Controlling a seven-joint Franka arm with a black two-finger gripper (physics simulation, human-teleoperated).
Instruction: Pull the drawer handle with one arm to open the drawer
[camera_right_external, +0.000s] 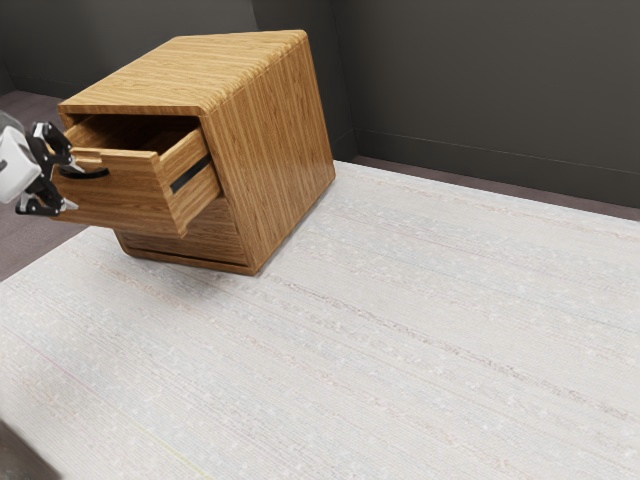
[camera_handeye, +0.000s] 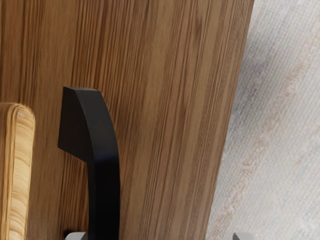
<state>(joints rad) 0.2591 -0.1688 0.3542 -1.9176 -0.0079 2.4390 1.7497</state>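
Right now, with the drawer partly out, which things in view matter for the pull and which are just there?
For the job:
- top drawer, partly out
- its black handle
- my hand, open at the handle
- wooden cabinet that holds the drawer

Just there:
- lower front panel under the drawer
- pale surface under the cabinet
- dark wall behind

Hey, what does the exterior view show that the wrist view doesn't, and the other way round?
The exterior view gives the whole wooden cabinet, its top drawer pulled partly out with its hollow visible, and the gripper, fingers open, at the drawer's front. The wrist view gives a close look at the black handle, its squared end and the wood grain behind it. Both show the handle, the drawer's front and the pale rug.
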